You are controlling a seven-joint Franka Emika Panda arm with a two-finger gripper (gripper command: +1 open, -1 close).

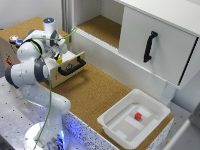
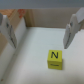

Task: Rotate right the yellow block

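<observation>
White rounded arm (image 1: pixel 30 70), grey joints, green cable (image 1: pixel 49 95), pale jaws

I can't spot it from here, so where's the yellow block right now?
The yellow block lies in the open wooden drawer at the exterior view's left, under the arm. In the wrist view it sits on the pale drawer floor below the open gripper, nearer one finger.

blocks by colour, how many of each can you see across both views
yellow block: 1, inside the open drawer, below the gripper
red block: 1, in the white bin
total: 2
</observation>
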